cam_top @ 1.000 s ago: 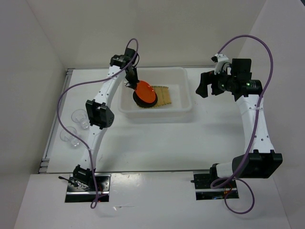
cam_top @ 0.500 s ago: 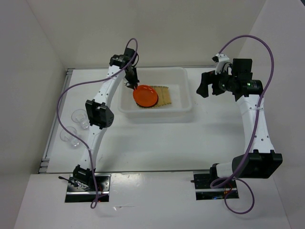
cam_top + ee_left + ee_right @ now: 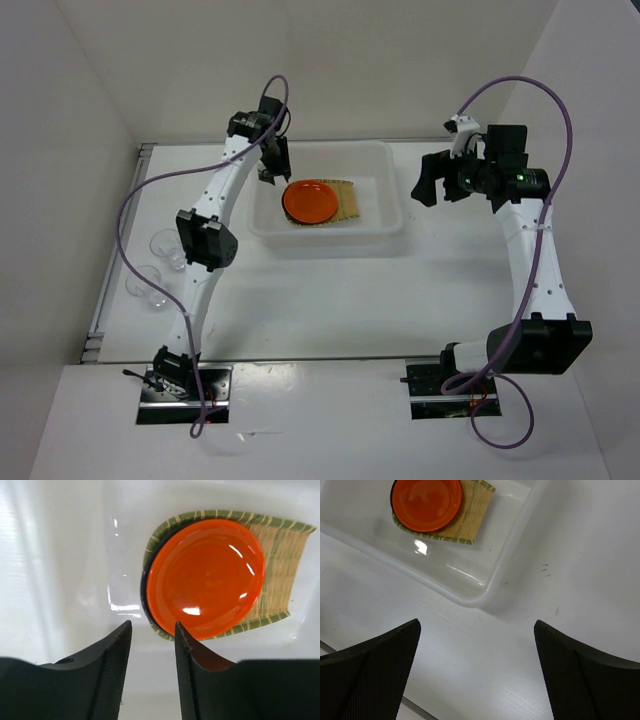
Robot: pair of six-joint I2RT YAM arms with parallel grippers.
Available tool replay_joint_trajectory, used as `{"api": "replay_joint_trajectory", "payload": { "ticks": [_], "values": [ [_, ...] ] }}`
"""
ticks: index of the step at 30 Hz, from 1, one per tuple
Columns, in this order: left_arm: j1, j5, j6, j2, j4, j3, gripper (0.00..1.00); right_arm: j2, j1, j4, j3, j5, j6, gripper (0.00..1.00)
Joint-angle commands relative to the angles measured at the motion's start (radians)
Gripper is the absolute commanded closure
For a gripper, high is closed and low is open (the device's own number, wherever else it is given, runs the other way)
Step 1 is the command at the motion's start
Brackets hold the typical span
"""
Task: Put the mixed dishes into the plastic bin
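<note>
The plastic bin [image 3: 325, 236] sits at the far middle of the table [image 3: 330, 310]; the tan woven tray [image 3: 349, 203] lies flat on its floor, and the orange plate [image 3: 309, 200] rests on the tray's rounded left end. The top view gives orange over tan, with a thin dark rim at the orange plate's lower left; the left wrist view shows a thin dark crescent along the orange plate's left edge, the rim of the black plate [image 3: 143, 587] stacked under it on the tray; the right wrist view shows the same dark rim.

The left gripper [image 3: 270, 172] hangs over the bin's far left corner, beside the stack; its own camera shows the jaws narrowly parted with nothing between them, the plates lying below and apart from them; from above that gap cannot be made out.

The right gripper [image 3: 429, 184] hovers above bare table just right of the bin; its wrist view shows the jaws spread wide and empty, with one rounded corner of the bin and the stack beyond.

Only the top view takes in the far clear cup [image 3: 168, 246] and the near clear cup [image 3: 147, 286]; both stand on the table near its left edge, close to one another, well apart from the bin.
</note>
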Motion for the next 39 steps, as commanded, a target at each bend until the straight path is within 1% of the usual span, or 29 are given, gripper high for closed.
{"api": "replay_joint_trajectory", "payload": {
  "ticks": [1,2,3,6,7,8,9,10,11,12,13,14,16,17,18,19,21,22,25,29,32,39],
  "values": [
    [0.027,-0.082,0.041,-0.19,0.008,0.038,0.52,-0.04,-0.006,0.041,-0.026,-0.033,0.0,0.01],
    [0.036,-0.096,0.052,-0.262,0.008,0.009,0.49,-0.04,-0.006,0.041,-0.026,-0.033,0.0,0.01],
    [0.051,-0.096,0.052,-0.296,0.008,-0.067,0.49,-0.04,-0.006,0.054,-0.041,-0.043,0.0,0.01],
    [0.062,-0.148,0.061,-0.425,0.008,-0.215,0.47,-0.04,-0.006,0.08,-0.084,-0.053,0.009,0.01],
    [0.062,-0.168,0.061,-0.484,0.008,-0.321,0.47,-0.04,-0.006,0.08,-0.104,-0.063,0.009,0.01],
    [0.062,-0.194,0.049,-0.514,0.008,-0.38,0.47,-0.04,-0.006,0.09,-0.104,-0.073,0.009,0.01],
    [0.08,-0.237,0.049,-0.544,0.017,-0.444,0.45,-0.04,-0.006,0.091,-0.118,-0.073,0.009,0.01],
    [0.091,-0.253,0.049,-0.612,0.035,-0.513,0.45,-0.04,-0.006,0.091,-0.118,-0.085,0.009,0.01],
    [0.109,-0.253,0.049,-0.655,0.054,-0.657,0.45,-0.031,-0.006,0.091,-0.127,-0.099,0.009,0.01],
    [0.164,-0.238,0.06,-0.702,0.078,-0.731,0.46,-0.031,-0.006,0.091,-0.127,-0.099,0.009,0.01],
    [0.198,-0.206,0.093,-0.809,0.15,-0.803,0.46,-0.031,-0.006,0.1,-0.127,-0.099,0.009,0.01],
    [0.23,-0.178,0.104,-0.862,0.181,-0.944,0.46,-0.031,-0.006,0.1,-0.127,-0.099,0.009,0.01],
    [0.293,-0.153,0.124,-0.963,0.212,-1.051,0.46,-0.031,-0.006,0.1,-0.138,-0.099,-0.002,0.01],
    [0.294,-0.153,0.133,-0.98,0.224,-1.095,0.46,-0.031,-0.006,0.1,-0.138,-0.109,-0.002,0.01],
    [0.303,-0.12,0.133,-1.008,0.235,-1.137,0.46,-0.031,-0.006,0.1,-0.147,-0.109,-0.002,0.01],
    [0.321,-0.104,0.133,-1.023,0.261,-1.208,0.46,-0.031,-0.006,0.1,-0.147,-0.119,-0.002,0.01],
    [0.359,-0.069,0.145,-1.055,0.282,-1.256,0.46,-0.022,-0.006,0.109,-0.157,-0.131,-0.002,0.01],
    [0.408,-0.069,0.146,-1.056,0.282,-1.267,0.46,-0.022,-0.006,0.109,-0.157,-0.142,-0.002,0.01],
    [0.453,-0.047,0.155,-1.066,0.319,-1.306,0.48,-0.022,-0.006,0.109,-0.157,-0.142,-0.011,0.01],
    [0.531,-0.047,0.175,-1.066,0.328,-1.338,0.48,-0.022,-0.006,0.109,-0.169,-0.152,-0.011,0.01],
    [0.573,-0.057,0.189,-1.066,0.328,-1.35,0.48,-0.022,-0.006,0.109,-0.18,-0.152,-0.011,0.01],
    [0.662,-0.057,0.21,-1.03,0.407,-1.454,0.5,-0.022,-0.006,0.109,-0.171,-0.152,-0.011,0.01]
  ]
}}
